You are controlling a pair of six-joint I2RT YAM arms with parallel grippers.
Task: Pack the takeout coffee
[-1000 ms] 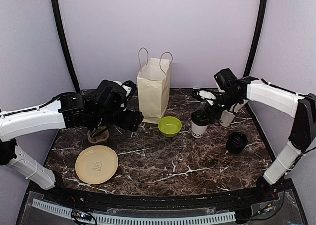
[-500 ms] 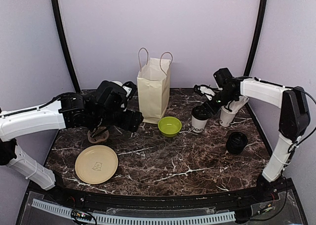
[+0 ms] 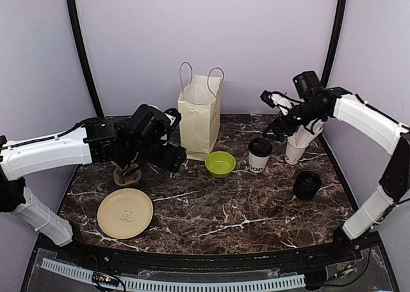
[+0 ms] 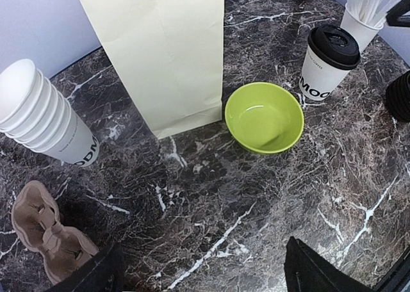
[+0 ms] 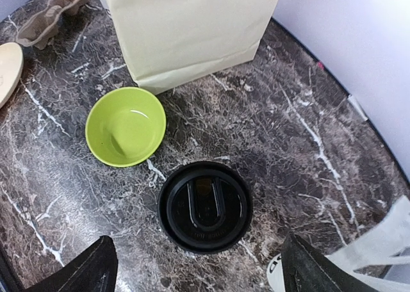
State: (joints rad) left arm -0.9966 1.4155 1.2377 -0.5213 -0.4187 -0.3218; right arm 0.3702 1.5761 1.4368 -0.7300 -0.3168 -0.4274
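Takeout coffee [image 3: 259,155] upright, black lid [image 5: 204,205] on top, long axis vertical, right gripper [image 5: 202,269] above it with fingers spread apart, left gripper [image 4: 202,273] likewise apart.

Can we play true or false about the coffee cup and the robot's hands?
1. The takeout coffee stands on the table next to the green bowl. True.
2. The right gripper is squeezing the coffee. False: it is open, up above the cup, not touching it.
3. The coffee is inside the paper bag. False: it stands outside the bag.
4. The coffee has a black lid on. True.
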